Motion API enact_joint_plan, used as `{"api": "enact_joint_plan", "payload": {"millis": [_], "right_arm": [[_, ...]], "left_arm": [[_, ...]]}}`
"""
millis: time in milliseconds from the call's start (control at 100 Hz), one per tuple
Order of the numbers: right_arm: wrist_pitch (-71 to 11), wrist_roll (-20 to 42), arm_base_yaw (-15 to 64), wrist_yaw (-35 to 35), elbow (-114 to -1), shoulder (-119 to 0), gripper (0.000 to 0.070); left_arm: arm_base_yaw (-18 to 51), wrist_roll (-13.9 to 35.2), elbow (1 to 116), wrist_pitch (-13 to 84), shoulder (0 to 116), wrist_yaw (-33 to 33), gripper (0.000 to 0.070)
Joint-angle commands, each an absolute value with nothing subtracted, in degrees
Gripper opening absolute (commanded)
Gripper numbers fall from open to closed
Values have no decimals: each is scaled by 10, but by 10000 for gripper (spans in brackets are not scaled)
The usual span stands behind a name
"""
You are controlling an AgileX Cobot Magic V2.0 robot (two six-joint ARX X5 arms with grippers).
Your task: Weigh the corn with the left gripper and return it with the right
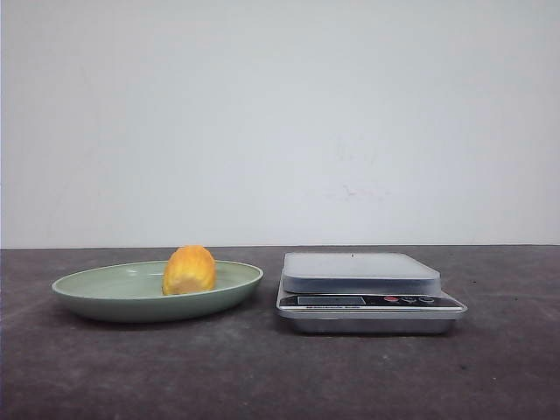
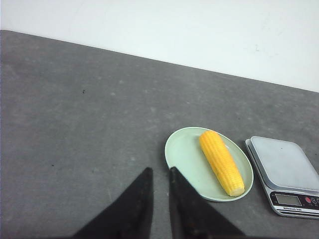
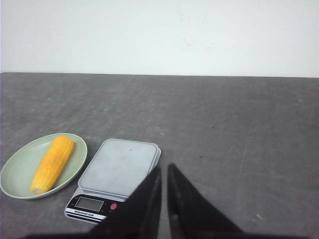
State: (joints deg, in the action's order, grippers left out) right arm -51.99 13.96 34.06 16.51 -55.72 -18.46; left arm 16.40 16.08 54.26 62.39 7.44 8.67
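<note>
from the front, the corn (image 1: 189, 270) shows only its rounded end and looks like a stub; the wrist views show it is a long, tapered yellow cob with rows of kernels. neither arm appears in the front view. each wrist view cuts its claw off at the frame edge, so only the dark pointed fingers show. the scale's display is too small to read.

the corn lies in the shallow, oval, pale green plate (image 1: 87, 297), lengthwise along it. just beside the plate sits the scale (image 1: 367, 293), with a smooth grey platform, silver body and small red buttons.

the left claw (image 2: 159, 172) and the right claw (image 3: 164, 168) are each narrowed to a thin slit, holding nothing.

the table (image 1: 262, 376) is dark grey and mottled; behind it is a plain white wall (image 1: 280, 114).
</note>
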Motion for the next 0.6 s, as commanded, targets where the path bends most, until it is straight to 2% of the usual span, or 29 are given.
{"api": "enact_joint_plan", "payload": {"millis": [0, 430, 590], "right_arm": [[-514, 146, 344, 165, -566, -185, 13], [-514, 146, 344, 165, -566, -185, 13], [-514, 146, 344, 165, -566, -185, 13]], "left_arm": [[165, 159, 548, 617, 75, 85, 16], [157, 155, 547, 616, 75, 92, 16], [114, 147, 501, 538, 67, 104, 16]]}}
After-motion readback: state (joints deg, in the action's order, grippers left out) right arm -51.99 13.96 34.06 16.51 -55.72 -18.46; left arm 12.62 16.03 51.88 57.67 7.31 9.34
